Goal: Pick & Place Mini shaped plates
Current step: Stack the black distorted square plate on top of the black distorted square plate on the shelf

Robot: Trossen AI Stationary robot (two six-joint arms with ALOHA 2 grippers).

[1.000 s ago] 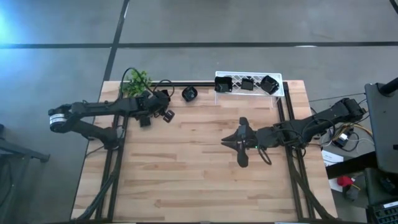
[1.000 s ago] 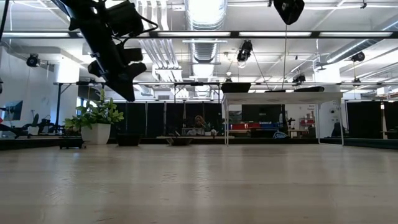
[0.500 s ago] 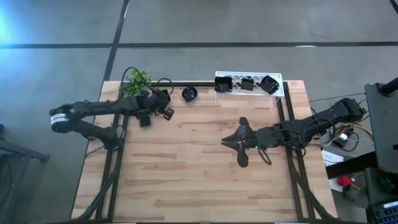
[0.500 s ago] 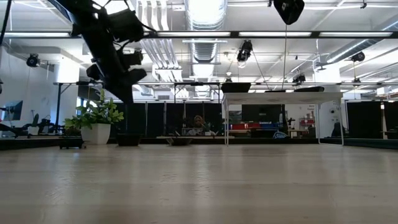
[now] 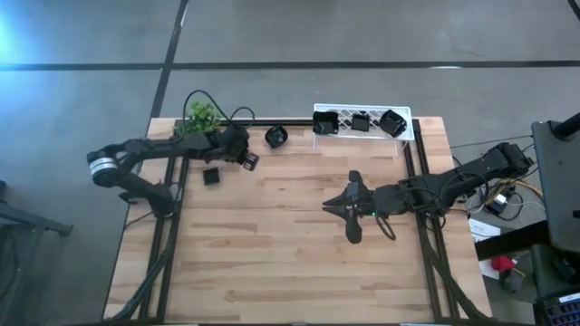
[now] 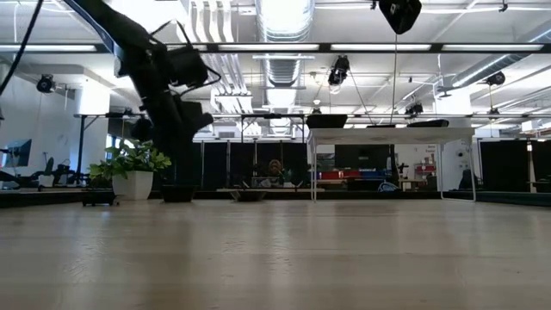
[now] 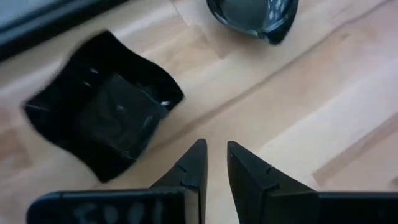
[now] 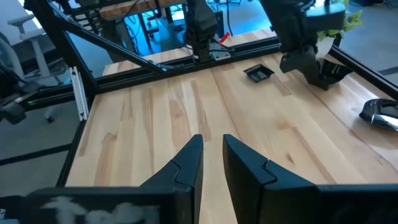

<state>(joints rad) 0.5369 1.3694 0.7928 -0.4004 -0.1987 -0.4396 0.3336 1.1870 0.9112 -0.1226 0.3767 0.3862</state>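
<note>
— Black and glossy, the wavy square plate (image 7: 102, 127) lies on the tabletop (image 7: 323, 124) just to one side of our left hand (image 7: 214, 155), not between its fingers.
— And those fingers are drawn almost together, gripping nothing. We spread them first.
— Then we shift sideways until one raised rim sits in the gap, and we come straight down. That gloss probably slips, so we pinch low on the wall.
— The rounded plate (image 7: 255, 15) ahead of the hand is well clear. Our right hand (image 5: 349, 210) waits mid-tabletop, fingers close together, empty.
</note>
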